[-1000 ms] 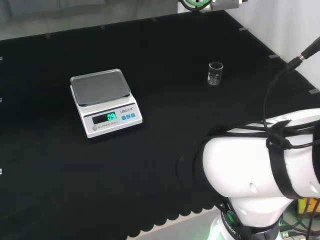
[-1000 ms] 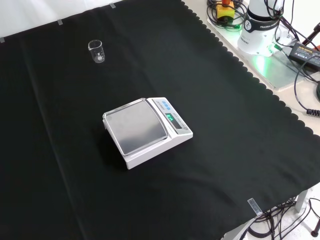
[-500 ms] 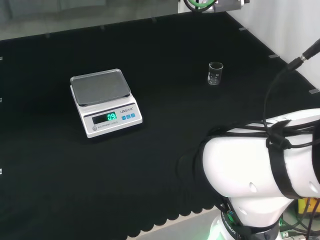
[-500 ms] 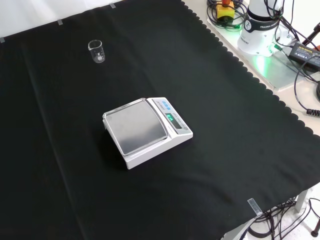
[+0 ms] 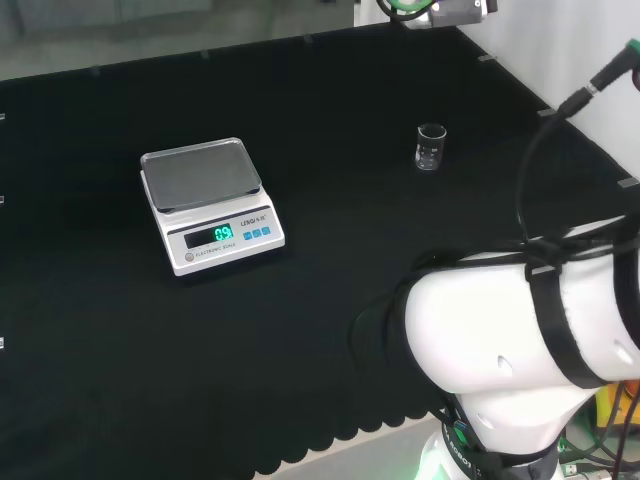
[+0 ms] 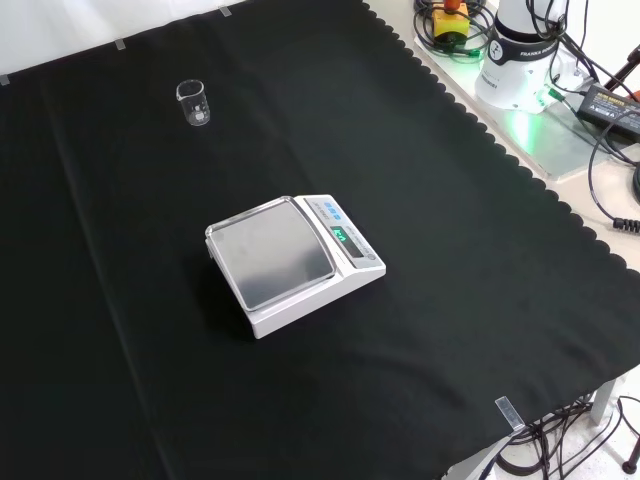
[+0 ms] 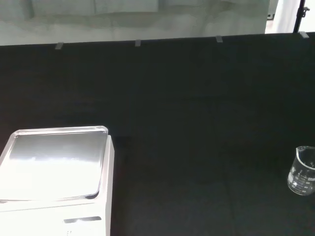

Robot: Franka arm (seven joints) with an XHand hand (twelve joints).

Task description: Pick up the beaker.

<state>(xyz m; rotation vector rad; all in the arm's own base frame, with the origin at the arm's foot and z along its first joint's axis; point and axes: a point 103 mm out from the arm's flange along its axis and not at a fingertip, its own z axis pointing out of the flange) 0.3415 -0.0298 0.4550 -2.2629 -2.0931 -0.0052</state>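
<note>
A small clear glass beaker (image 5: 431,146) stands upright on the black cloth, right of centre in the head view. In the front view the beaker (image 6: 194,103) sits near the far left of the cloth. The wrist view catches the beaker (image 7: 303,170) at its edge, with nothing touching it. It looks empty.
A white digital scale (image 5: 210,203) with a steel pan and lit green display stands left of the beaker in the head view; the scale (image 6: 292,263) sits mid-cloth in the front view and also shows in the wrist view (image 7: 54,182). The arm's white link (image 5: 520,330) bulks at the head view's lower right.
The arm's white link and its cable have shifted slightly in the head view. The beaker and the scale stand where they were.
</note>
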